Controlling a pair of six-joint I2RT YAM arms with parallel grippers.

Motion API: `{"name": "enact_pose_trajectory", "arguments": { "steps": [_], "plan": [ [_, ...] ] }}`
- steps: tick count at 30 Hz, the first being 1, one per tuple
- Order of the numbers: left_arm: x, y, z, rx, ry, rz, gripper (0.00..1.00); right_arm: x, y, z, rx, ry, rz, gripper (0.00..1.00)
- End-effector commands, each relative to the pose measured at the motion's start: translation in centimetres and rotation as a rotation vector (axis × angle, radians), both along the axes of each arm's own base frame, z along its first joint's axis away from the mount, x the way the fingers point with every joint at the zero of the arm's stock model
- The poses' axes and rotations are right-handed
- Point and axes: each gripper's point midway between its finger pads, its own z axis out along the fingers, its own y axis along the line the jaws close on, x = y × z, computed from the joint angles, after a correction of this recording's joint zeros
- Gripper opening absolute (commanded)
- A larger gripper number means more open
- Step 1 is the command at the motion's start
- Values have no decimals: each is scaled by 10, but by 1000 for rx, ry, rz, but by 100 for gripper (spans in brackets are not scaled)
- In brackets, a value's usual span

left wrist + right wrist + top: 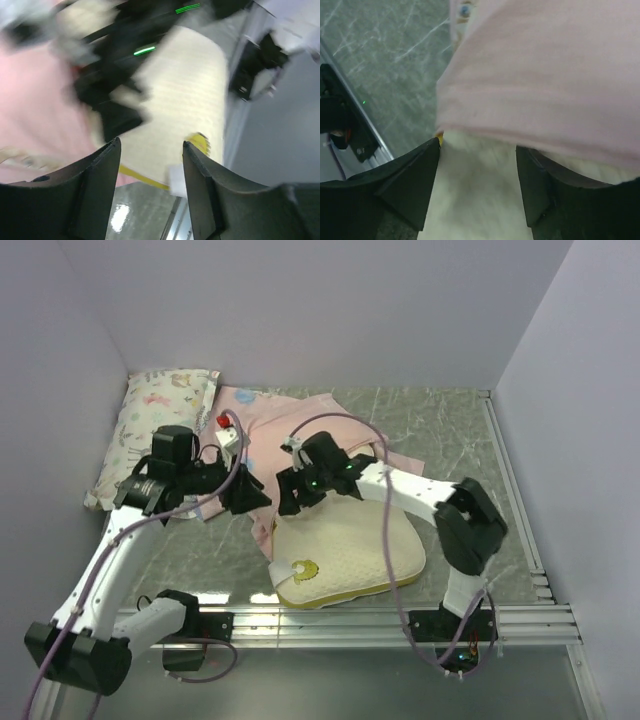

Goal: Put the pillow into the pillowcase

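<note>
A small yellow logo [303,568] marks the pillow [350,552], and it is too small to read. The pillow lies lower centre by the counter's [450,430] near edge, long axis left to right, its upper edge under the pink pillowcase [265,420]. Bare counter spreads at right. The left hand [150,150] and right hand [479,150] are both partly open.

dimpled foam pillow [350,555], thin matt cloth pillowcase [290,420], glossy marbled table [440,430].
</note>
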Motion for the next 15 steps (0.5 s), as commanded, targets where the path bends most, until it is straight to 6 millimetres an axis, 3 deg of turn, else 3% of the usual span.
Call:
{"name": "enact_pose_trajectory", "arguments": {
  "steps": [1,4,5,6,7,8,9,10,12,13,14,15],
  "plan": [
    [57,14,12,9,-72,180,60,-11,-30,80,54,-145,41,72],
    [90,15,19,32,-134,217,62,-6,-71,102,33,-198,9,72],
    [102,12,12,53,-132,215,63,1,-84,105,21,-225,-11,72],
    [111,8,19,66,-170,216,64,24,-113,103,-8,-244,-102,73],
    [117,3,18,88,-204,210,66,36,-130,102,-35,-265,-150,73],
    [123,-11,6,140,-222,206,66,51,-148,98,-78,-293,-184,73],
    [131,-19,7,152,-274,207,67,75,-182,92,-135,-293,-295,73],
    [136,-27,4,168,-296,218,69,92,-199,79,-190,-297,-325,73],
    [153,-53,-6,214,-345,240,72,115,-227,61,-276,-281,-404,73],
    [158,-63,-9,225,-362,224,73,130,-248,42,-316,-240,-440,73],
    [161,-84,-32,259,-334,179,73,136,-258,33,-342,-220,-456,73],
    [174,-92,-20,262,-369,201,74,142,-266,25,-355,-208,-470,74]
  ]
}}
